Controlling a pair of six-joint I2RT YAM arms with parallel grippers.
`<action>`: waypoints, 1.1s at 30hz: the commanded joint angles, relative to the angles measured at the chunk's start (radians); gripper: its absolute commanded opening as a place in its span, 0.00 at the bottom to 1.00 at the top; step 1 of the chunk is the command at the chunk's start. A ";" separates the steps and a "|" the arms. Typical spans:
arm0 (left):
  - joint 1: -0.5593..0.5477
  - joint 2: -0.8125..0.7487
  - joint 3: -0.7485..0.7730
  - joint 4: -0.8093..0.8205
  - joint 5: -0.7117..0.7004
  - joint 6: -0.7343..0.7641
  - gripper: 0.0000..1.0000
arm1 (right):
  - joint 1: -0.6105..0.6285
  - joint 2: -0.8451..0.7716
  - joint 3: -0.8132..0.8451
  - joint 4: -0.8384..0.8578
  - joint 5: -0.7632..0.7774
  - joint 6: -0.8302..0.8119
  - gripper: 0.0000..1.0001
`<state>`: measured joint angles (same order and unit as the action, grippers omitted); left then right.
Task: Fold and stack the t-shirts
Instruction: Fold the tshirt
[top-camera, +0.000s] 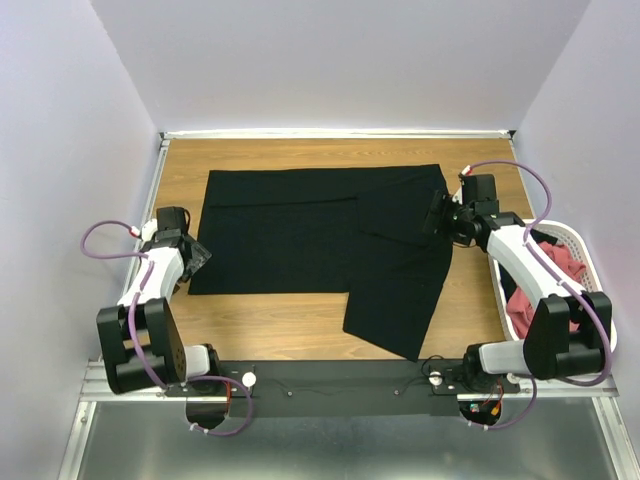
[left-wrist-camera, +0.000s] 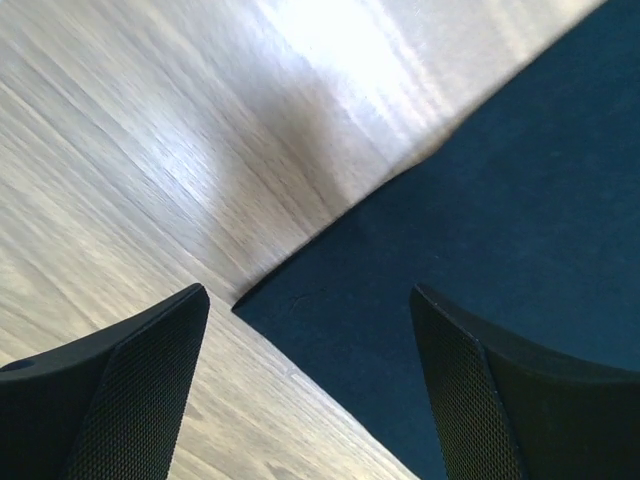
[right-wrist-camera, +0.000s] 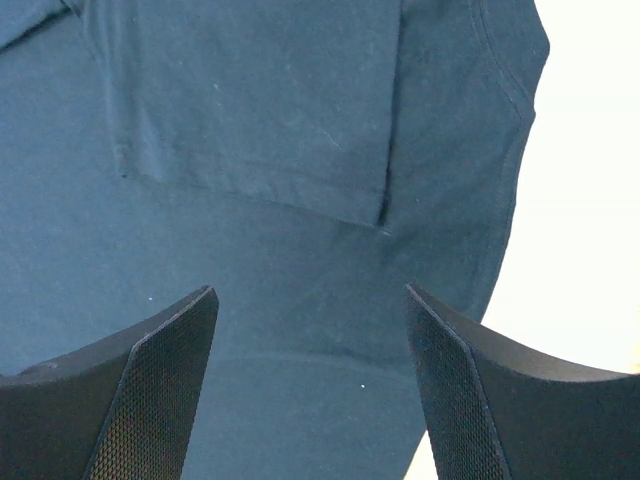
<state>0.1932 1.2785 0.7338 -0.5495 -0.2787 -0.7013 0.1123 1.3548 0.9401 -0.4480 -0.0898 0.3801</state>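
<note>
Surface: a light-brown, wood-grain tabletop (top-camera: 270, 325), matte, with a soft glare patch in the left wrist view. A black crossbar (top-camera: 340, 385) runs along the near edge, where both arm bases sit. A grey metal shelf lies below it.

Room: plain pale lavender-white walls (top-camera: 350, 60) close in on the left, the back and the right. A bright strip runs where the back wall meets the table.

The large plain black cloth t-shirt (top-camera: 300, 235) lies flat across the middle of the table. Its long side runs left to right. One panel is folded over the right half, with the hem line visible in the right wrist view. A narrower part reaches toward the near edge on the right side.

The left gripper (top-camera: 195, 255) sits at the shirt's left edge, low over the table. Its jaws are spread wide with nothing between them. The shirt's near-left corner shows in the gap, lying flat on the wood.

The right gripper (top-camera: 440, 215) is over the shirt's right edge. Its jaws are also spread apart above the cloth and are not pinching it.

A white mesh plastic basket (top-camera: 590, 250) stands at the table's right edge, beside the right arm. Crumpled salmon-red cloth shirts (top-camera: 520, 310) are heaped inside it, well apart from the black one.
</note>
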 joint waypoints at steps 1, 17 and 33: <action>0.011 0.073 -0.028 0.000 0.056 -0.058 0.85 | 0.004 -0.034 -0.029 -0.008 0.015 -0.021 0.82; 0.012 0.191 -0.057 0.060 0.050 -0.084 0.62 | 0.004 -0.075 -0.086 0.054 -0.056 -0.021 0.82; 0.011 0.190 -0.037 0.023 0.027 -0.076 0.03 | 0.004 -0.075 -0.098 0.065 -0.065 -0.012 0.82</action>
<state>0.1974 1.4319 0.7273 -0.4995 -0.2573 -0.7673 0.1123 1.2968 0.8650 -0.4030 -0.1440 0.3721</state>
